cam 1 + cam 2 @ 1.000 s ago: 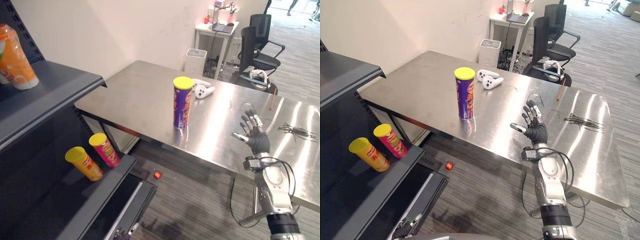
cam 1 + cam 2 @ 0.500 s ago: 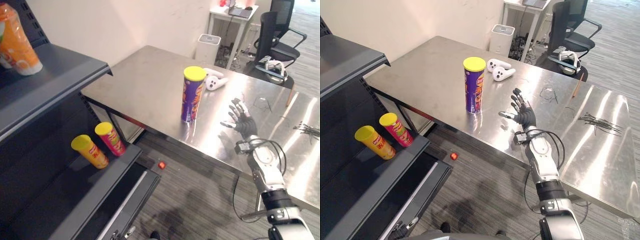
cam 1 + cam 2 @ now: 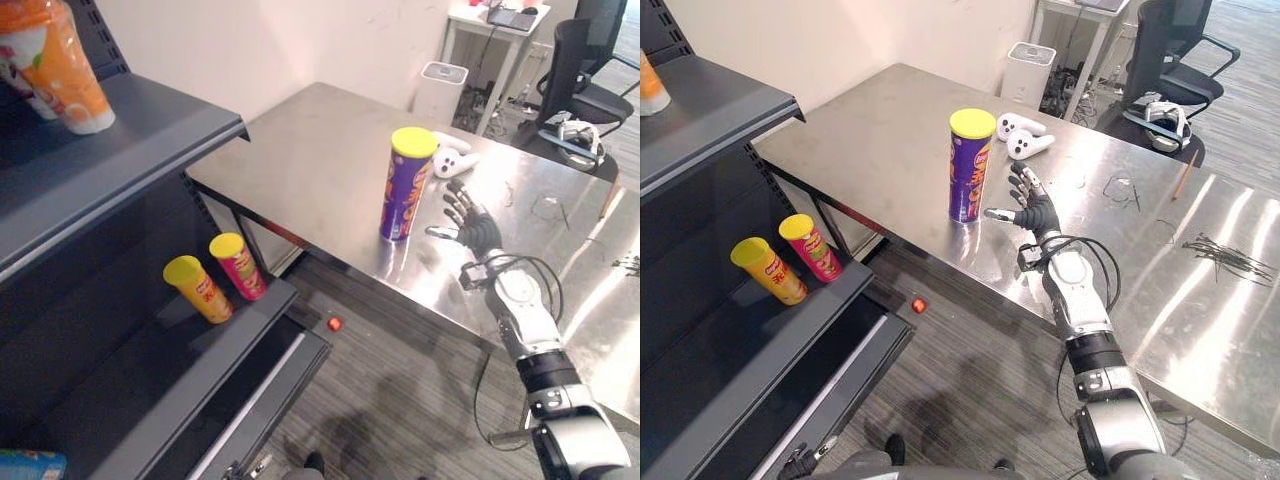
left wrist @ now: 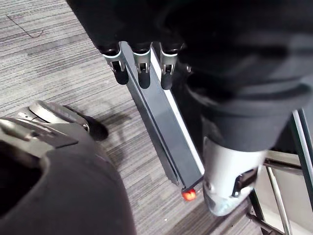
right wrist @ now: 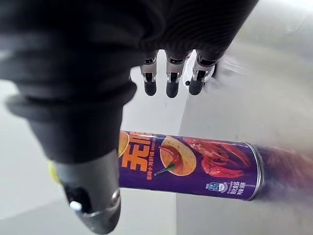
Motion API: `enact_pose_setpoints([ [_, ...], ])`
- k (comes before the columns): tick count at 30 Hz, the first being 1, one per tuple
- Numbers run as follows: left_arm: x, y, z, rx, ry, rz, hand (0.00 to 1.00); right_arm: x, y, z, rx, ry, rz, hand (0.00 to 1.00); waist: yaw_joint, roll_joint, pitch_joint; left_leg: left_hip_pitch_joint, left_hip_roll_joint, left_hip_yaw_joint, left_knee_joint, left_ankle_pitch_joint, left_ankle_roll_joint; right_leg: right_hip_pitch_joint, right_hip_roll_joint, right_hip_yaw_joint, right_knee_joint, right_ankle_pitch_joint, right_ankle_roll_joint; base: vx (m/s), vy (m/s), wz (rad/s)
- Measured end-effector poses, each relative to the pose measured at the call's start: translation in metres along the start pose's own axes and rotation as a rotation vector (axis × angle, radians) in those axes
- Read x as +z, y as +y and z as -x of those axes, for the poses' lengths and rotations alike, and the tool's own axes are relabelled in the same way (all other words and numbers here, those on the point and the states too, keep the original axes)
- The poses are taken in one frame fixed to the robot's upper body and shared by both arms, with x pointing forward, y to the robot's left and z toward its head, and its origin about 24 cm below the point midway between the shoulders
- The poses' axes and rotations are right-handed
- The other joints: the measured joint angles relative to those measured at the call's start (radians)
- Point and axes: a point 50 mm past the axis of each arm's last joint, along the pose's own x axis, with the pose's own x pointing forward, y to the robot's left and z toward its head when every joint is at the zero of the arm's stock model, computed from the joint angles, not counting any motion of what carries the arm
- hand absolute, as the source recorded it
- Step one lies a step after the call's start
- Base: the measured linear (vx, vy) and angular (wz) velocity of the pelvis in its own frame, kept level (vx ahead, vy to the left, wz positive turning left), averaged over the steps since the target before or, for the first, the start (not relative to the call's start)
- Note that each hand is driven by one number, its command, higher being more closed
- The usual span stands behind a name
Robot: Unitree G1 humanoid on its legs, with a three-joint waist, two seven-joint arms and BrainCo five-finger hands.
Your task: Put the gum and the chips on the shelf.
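A purple chips can (image 3: pixel 406 187) with a yellow lid stands upright on the steel table (image 3: pixel 310 150), also seen close in the right wrist view as the purple can (image 5: pixel 195 166). My right hand (image 3: pixel 470 222) hovers open just to the can's right, fingers spread, a small gap from it; its fingers (image 5: pixel 168 81) show straight in the wrist view. Two more chips cans, a yellow one (image 3: pixel 198 288) and a red one (image 3: pixel 238 266), stand on the lower shelf (image 3: pixel 180 370). My left hand's fingers (image 4: pixel 139 71) hang relaxed above the floor, holding nothing.
An orange bottle (image 3: pixel 55 60) stands on the upper shelf (image 3: pixel 110 160). Two white controllers (image 3: pixel 450 160) lie behind the purple can. A small red ball (image 3: pixel 334 323) lies on the floor by the shelf's base. Office chairs (image 3: pixel 1175 60) and a white bin (image 3: pixel 438 88) stand beyond the table.
The camera has moved, shifting the whole scene. My right hand has come closer to the purple can, from far right of it to just beside it.
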Motion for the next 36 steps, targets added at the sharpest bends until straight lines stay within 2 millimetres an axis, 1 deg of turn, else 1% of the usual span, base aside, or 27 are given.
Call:
enact_pose_setpoints([
  [4,-0.001,-0.001,0.0,-0.004,0.002,0.001,0.0,0.008,-0.002,-0.006,0.002,-0.021,0.016,0.0,0.003,0.008,0.006,-0.002,-0.001,-0.003,0.003,0.001,0.001,0.0,0.0,-0.001,0.0,0.0,0.0,-0.01,-0.002,0.01],
  [9,-0.001,-0.001,0.0,-0.008,0.005,-0.005,0.0,0.007,-0.01,-0.014,-0.011,0.013,0.05,0.0,0.004,0.007,0.009,-0.003,-0.002,-0.009,0.003,0.003,0.004,0.002,0.0,-0.007,0.0,0.0,0.0,0.0,-0.002,0.02],
  [11,-0.001,0.0,0.0,-0.01,0.005,-0.007,0.0,0.009,-0.011,-0.018,-0.019,0.013,0.052,0.0,0.006,0.008,0.018,-0.003,-0.002,-0.012,0.003,0.005,0.004,0.004,0.0,-0.01,0.0,0.0,0.0,-0.01,-0.003,0.03],
  [16,-0.002,0.0,0.001,-0.011,0.015,-0.008,0.0,0.012,-0.017,-0.02,-0.031,0.016,0.074,0.0,0.01,0.01,0.026,-0.004,-0.004,-0.031,0.003,0.007,0.004,0.013,0.0,-0.028,0.0,0.0,0.0,0.0,-0.003,0.1],
  [19,-0.003,0.0,0.001,-0.011,0.02,-0.008,0.0,0.015,-0.019,-0.027,-0.039,0.023,0.077,0.0,0.012,0.013,0.031,-0.004,-0.005,-0.031,0.003,0.008,0.005,0.014,0.0,-0.028,-0.001,0.0,0.0,0.0,0.0,0.01],
  [22,-0.003,0.0,0.001,-0.012,0.02,-0.009,0.0,0.018,-0.021,-0.03,-0.042,0.017,0.081,0.0,0.016,0.014,0.032,-0.004,-0.005,-0.032,0.003,0.008,0.005,0.014,0.0,-0.029,-0.001,0.0,0.0,0.0,0.0,0.0],
  [25,-0.003,-0.001,0.001,-0.016,0.019,-0.009,0.0,0.023,-0.021,-0.032,-0.041,0.005,0.084,0.0,0.026,0.015,0.035,-0.004,-0.005,-0.032,0.003,0.008,0.005,0.014,0.0,-0.029,-0.001,0.0,0.0,0.0,0.0,0.0],
  [28,-0.002,-0.002,0.001,-0.027,0.015,-0.037,0.0,0.029,-0.02,-0.036,-0.038,-0.013,0.086,0.0,0.03,0.014,0.05,-0.006,-0.006,-0.037,0.002,0.012,0.005,0.015,0.0,-0.033,-0.001,0.0,0.0,-0.01,-0.001,0.03],
  [36,-0.004,-0.003,0.001,-0.035,0.021,-0.049,0.0,0.029,-0.021,-0.04,-0.046,-0.002,0.086,0.0,0.034,0.014,0.052,-0.012,-0.009,-0.056,0.0,0.02,0.005,0.019,-0.002,-0.05,-0.001,0.0,0.0,-0.01,0.0,0.07],
])
